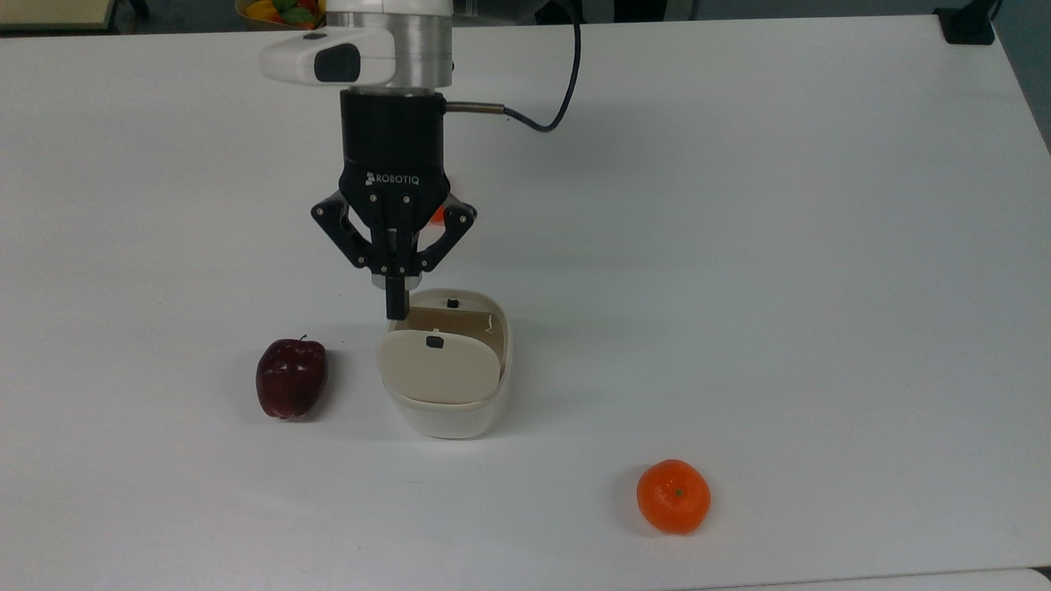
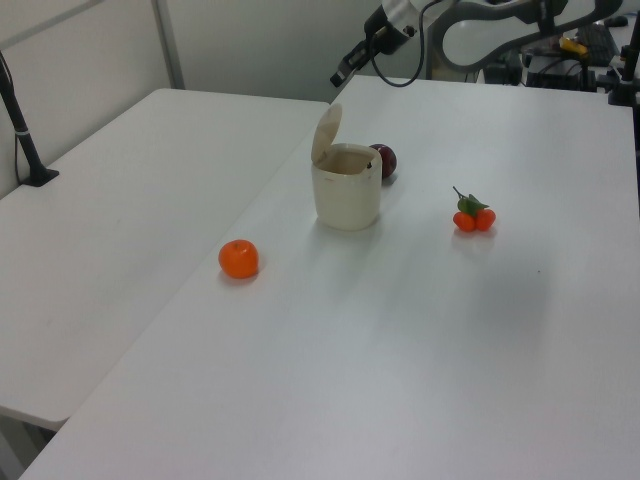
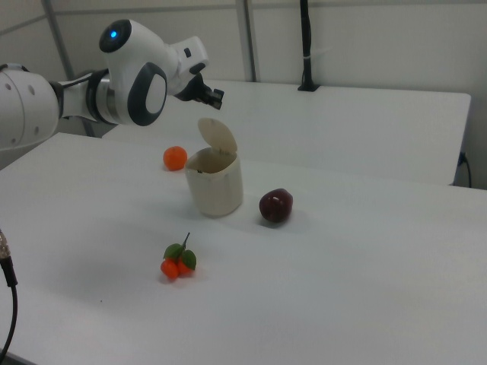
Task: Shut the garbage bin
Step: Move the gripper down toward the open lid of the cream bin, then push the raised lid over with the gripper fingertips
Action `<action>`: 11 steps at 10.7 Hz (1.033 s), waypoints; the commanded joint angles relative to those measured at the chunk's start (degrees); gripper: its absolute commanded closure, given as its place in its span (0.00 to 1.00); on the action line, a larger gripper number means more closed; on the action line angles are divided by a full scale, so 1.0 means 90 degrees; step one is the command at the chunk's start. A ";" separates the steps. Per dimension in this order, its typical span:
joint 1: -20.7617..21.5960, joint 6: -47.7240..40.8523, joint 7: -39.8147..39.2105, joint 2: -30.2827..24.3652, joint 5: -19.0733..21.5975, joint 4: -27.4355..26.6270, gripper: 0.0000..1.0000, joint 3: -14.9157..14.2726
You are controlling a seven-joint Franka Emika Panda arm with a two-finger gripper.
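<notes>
My jaws pressed together, empty — one cream garbage bin point(image 1: 447, 369), lid point(image 1: 439, 365) upright; one apple point(image 1: 291, 378), one orange point(image 1: 673, 496)

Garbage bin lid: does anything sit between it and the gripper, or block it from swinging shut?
Nothing visible does. The gripper hangs in open air above the raised beige lid of the cream-white plastic garbage bin, whose opening looks unobstructed.
</notes>
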 commanded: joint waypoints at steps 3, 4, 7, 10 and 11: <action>0.0020 0.0821 0.0136 0.0493 -0.0077 0.0100 1.00 -0.0009; 0.0030 0.0850 0.0136 0.0513 -0.0078 0.0090 1.00 -0.0009; 0.0040 0.0793 0.0126 0.0475 -0.0077 0.0061 1.00 -0.0009; 0.0021 0.0181 0.0126 0.0377 -0.0078 0.0070 1.00 -0.0009; 0.0020 -0.0075 0.0116 0.0300 -0.0049 0.0080 1.00 -0.0009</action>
